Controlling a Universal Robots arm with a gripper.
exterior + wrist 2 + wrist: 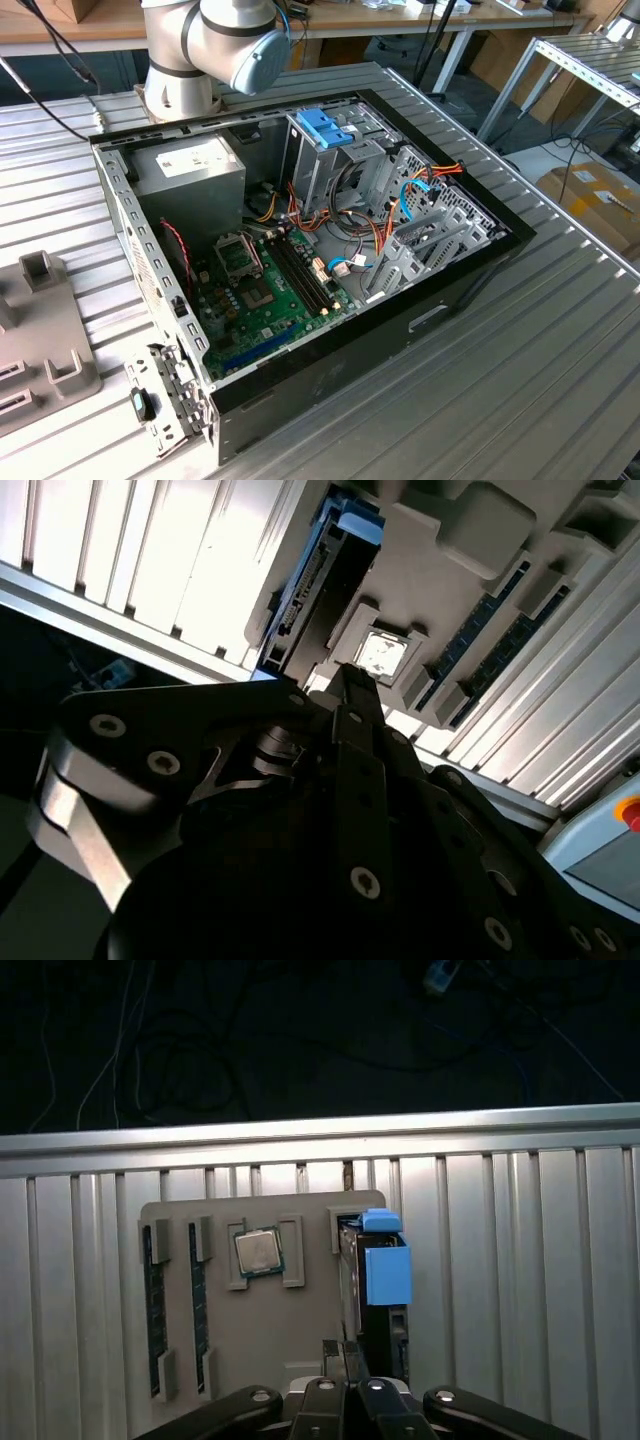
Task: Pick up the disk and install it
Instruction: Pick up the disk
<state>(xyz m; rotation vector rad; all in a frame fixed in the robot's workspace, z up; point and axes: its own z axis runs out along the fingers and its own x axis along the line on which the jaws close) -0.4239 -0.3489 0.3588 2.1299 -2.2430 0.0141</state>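
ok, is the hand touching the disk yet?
Cannot tell. In the first wrist view the hand overlaps the end of the disk standing in the tray, with no contact or gap plainly seen.

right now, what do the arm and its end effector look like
The arm is silver-grey, with rounded tubular joints and a blue-rimmed grey cap. The end effector is black, built of flat linked bars studded with round silver screws.

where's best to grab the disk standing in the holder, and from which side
Probably the exposed top edge, pinched across its broad faces, coming straight down: the disk stands on edge in a slot of the grey holder, its lower part boxed in.
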